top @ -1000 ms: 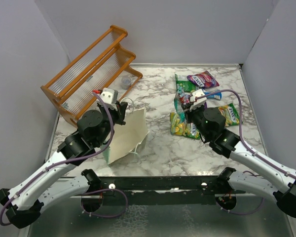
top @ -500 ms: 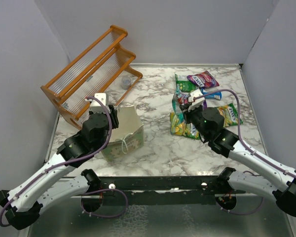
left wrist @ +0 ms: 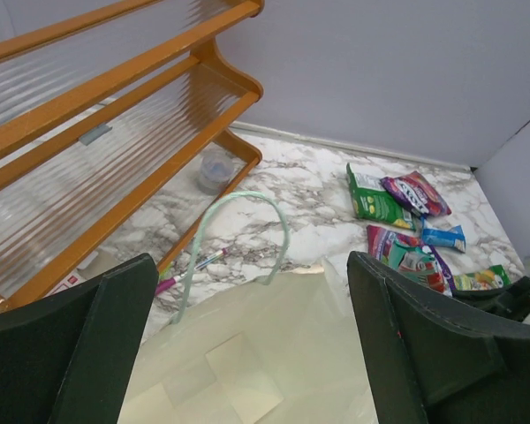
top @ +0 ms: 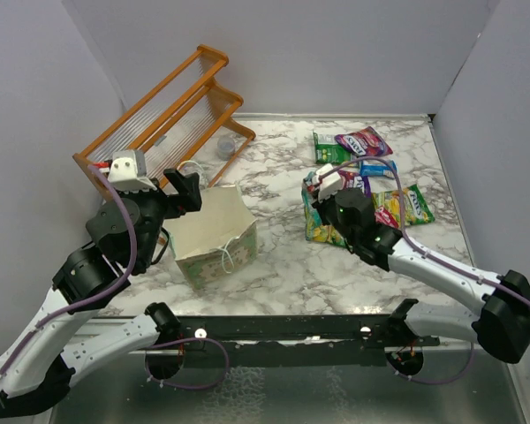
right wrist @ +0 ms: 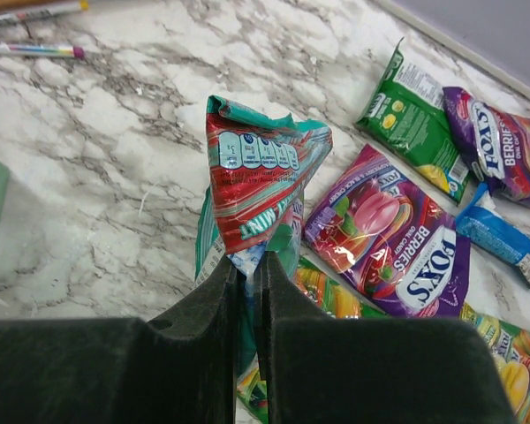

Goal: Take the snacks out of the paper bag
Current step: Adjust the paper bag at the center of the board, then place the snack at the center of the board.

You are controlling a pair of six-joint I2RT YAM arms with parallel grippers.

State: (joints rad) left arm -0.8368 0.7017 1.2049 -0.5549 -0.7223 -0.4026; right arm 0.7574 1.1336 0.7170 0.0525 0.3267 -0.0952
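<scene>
The right jaws are clamped on a red-teal packet [right wrist: 263,177], its long axis running straight out from them, over the other snacks [right wrist: 393,238] toward the desk's far-left side. The left jaws gape above the paper bag [top: 214,237], near-left.

**Readable print: on the candy packets only**

"FOX'S" in white letters, with "BERRIES" beside it, stands on the purple packet [right wrist: 397,243] lying on the table [right wrist: 88,177]; it reads upside down in the right wrist view, and the smaller words next to it are too fine to read. The same "FOX'S" and "BERRIES" show on the purple-pink packet [right wrist: 499,141] at the right edge of that view. The red-and-teal packet [right wrist: 263,181], pinched in the right end effector [right wrist: 250,265], shows "MINT" inverted below a blue band of small white marks that cannot be made out. Lettering on the green packet [right wrist: 406,110] and the blue packet [right wrist: 503,247], and the printed pattern on the paper bag [top: 203,265], is too small to read.
</scene>
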